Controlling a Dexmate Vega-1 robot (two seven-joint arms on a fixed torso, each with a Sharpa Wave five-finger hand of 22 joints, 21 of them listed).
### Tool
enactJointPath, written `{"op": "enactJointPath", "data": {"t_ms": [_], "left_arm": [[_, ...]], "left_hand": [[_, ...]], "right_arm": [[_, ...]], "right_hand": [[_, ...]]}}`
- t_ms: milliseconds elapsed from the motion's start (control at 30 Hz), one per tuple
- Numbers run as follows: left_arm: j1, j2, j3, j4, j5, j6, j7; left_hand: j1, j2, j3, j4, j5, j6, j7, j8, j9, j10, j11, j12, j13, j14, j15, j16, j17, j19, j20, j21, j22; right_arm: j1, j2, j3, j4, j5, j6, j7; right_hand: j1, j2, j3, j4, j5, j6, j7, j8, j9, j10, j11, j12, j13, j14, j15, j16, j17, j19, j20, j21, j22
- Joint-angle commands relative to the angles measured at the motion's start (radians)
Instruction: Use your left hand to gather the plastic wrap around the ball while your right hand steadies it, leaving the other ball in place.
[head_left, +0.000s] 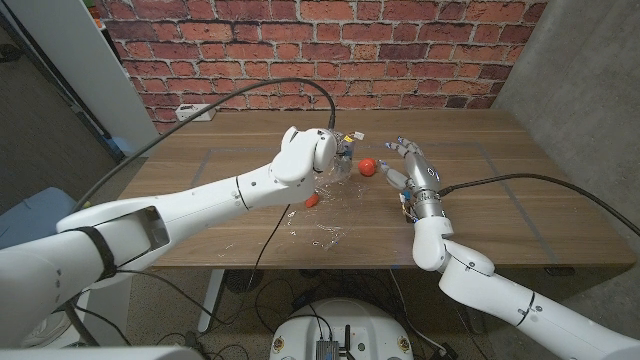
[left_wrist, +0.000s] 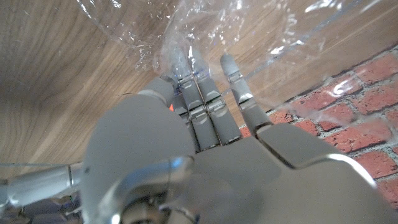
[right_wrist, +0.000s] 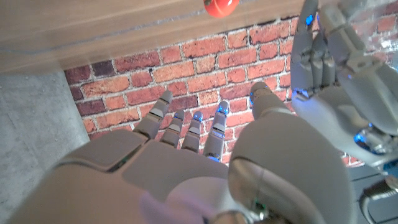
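A red ball (head_left: 367, 166) sits bare on the wooden table (head_left: 500, 215) between my two hands; it also shows in the right wrist view (right_wrist: 220, 6). A second orange-red ball (head_left: 311, 199) lies under my left wrist amid crinkled clear plastic wrap (head_left: 322, 232). My left hand (head_left: 312, 153) reaches over it. Its fingers (left_wrist: 198, 93) go up into the bunched plastic wrap (left_wrist: 186, 31) and seem to pinch it. My right hand (head_left: 410, 172) stands just right of the bare ball, fingers apart, holding nothing, and its fingers (right_wrist: 186, 127) spread wide in its own wrist view.
A white power strip (head_left: 196, 112) lies at the table's back left corner. A black cable (head_left: 290, 85) arcs over the left arm. A brick wall (head_left: 320, 40) stands behind the table. Bare wood stretches to the right and front of my right arm.
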Motion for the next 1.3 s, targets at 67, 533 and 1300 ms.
{"op": "enactJointPath", "data": {"t_ms": [67, 533, 1300], "left_arm": [[0.038, -0.040, -0.074, 0.034, -0.084, -0.086, -0.044], [0.037, -0.002, -0.116, 0.028, -0.234, -0.235, -0.016], [0.058, 0.046, -0.223, 0.145, -0.429, -0.759, 0.068]], "left_hand": [[-0.127, -0.038, -0.033, 0.044, -0.016, -0.172, -0.021, -0.020, -0.019, -0.142, 0.030, -0.117, -0.052, -0.061, 0.016, -0.047, -0.041, 0.003, 0.017, 0.012, -0.001], [-0.305, -0.107, -0.104, 0.069, -0.005, -0.592, -0.063, -0.020, -0.052, -0.583, 0.105, -0.381, -0.144, -0.391, 0.144, -0.124, -0.059, -0.126, 0.089, -0.081, -0.006], [-0.406, -0.158, -0.212, 0.051, 0.025, -0.903, -0.103, 0.003, -0.058, -0.963, 0.107, -0.310, -0.200, -0.795, 0.183, -0.063, -0.067, -0.423, 0.106, -0.293, 0.002]], "right_arm": [[-0.091, 0.036, 0.090, 0.001, -0.140, 0.093, -0.063], [-0.123, 0.066, 0.136, -0.019, -0.236, 0.092, -0.055], [-0.128, 0.104, 0.164, -0.012, -0.281, 0.101, -0.023]], "right_hand": [[-0.025, -0.002, -0.010, 0.004, 0.003, -0.007, 0.004, 0.007, 0.003, 0.011, 0.005, 0.007, 0.001, 0.019, -0.005, 0.011, 0.005, 0.014, 0.001, 0.004, 0.002], [-0.032, -0.003, -0.016, -0.001, 0.007, -0.002, 0.005, 0.012, 0.003, 0.025, 0.004, 0.012, 0.002, 0.036, -0.012, 0.017, 0.004, 0.033, 0.001, 0.009, 0.002], [-0.036, -0.002, -0.021, -0.008, 0.010, -0.003, 0.004, 0.014, 0.003, 0.041, 0.003, 0.017, 0.002, 0.059, -0.018, 0.025, 0.005, 0.048, 0.002, 0.013, 0.003]]}}
